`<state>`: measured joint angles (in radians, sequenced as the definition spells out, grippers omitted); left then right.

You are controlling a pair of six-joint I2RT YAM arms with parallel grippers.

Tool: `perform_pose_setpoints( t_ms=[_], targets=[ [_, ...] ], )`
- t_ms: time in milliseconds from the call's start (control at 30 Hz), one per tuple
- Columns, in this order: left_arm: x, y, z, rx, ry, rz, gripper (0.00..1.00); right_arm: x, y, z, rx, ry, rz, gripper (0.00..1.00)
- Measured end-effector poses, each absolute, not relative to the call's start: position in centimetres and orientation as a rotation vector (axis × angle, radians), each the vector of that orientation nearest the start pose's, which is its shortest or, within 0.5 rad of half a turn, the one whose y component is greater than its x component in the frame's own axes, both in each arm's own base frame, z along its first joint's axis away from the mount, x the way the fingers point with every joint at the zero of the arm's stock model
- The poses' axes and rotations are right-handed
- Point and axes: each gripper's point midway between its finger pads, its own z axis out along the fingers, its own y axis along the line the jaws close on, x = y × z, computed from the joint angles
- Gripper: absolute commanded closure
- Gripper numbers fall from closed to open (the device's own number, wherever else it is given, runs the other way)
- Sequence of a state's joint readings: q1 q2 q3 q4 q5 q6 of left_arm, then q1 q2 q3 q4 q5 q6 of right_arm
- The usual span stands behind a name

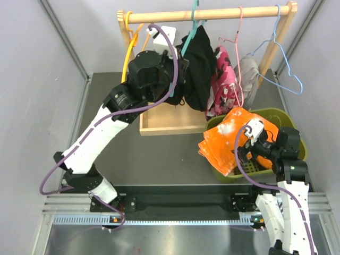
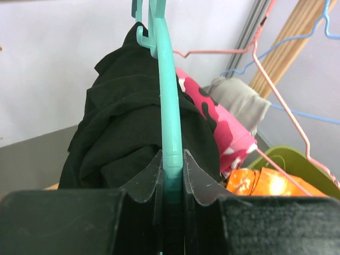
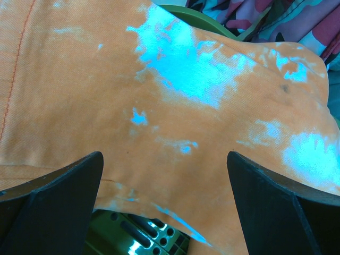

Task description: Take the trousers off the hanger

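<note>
Teal hanger (image 2: 169, 106) is clamped edge-on by the left pincer (image 2: 172, 183). Jaws are nearly shut on the plastic, with no cloth pinched. Black trousers (image 2: 127, 133) are draped over that hanger, bunched, mostly on its left side in the wrist view. The hanger is hooked on the rail (image 1: 212, 13) at the far side of the desk (image 1: 159, 159).

Right pincer (image 3: 164, 196) is spread as wide as it goes, with nothing gripped. Orange trousers (image 3: 159, 95) lie just under it; contact cannot be told. They are laid in the basket (image 1: 289, 114) at the right, spilling over its near-left rim.

Step, as judged: orange pair done, black pair in hand, hanger being lifted off the rail. Camo trousers (image 1: 224, 79) and grey trousers (image 1: 248, 71) are hung to the right of the black, not yet handled.

Next move, as judged: the left arm is to bring the hanger off the rail and nearer. A low fold is to be gripped and drawn down clear of the bar while the hanger is held firm.

Axis: the black pair is hung with its long axis roughly vertical, folded over the bar, ends pointing down toward the tray (image 1: 170, 125). The orange pair is laid with its long axis from far right to near left, loose end pointing near-left over the rim.
</note>
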<state>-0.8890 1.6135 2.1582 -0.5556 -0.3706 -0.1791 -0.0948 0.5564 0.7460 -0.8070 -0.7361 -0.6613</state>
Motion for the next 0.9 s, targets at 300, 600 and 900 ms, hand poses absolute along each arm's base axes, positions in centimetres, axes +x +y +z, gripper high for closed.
perform_pose_setpoints(
  t_ms=[300,600,900],
  targets=[
    [28.5,-27.6,50.4,0.245,1.607,-0.633,1.0,19.1,8.6,20.5,-0.971,1.772,0.358,0.0],
    [23.5,-23.0,50.8,0.216,1.571,-0.736,1.0,18.1,8.4,19.3,-1.117,1.794,0.355,0.0],
    [22.4,-22.7,46.7,0.233,1.653,-0.75,1.0,16.9,8.6,22.9,-1.372,1.674,0.322,0.0]
  ],
)
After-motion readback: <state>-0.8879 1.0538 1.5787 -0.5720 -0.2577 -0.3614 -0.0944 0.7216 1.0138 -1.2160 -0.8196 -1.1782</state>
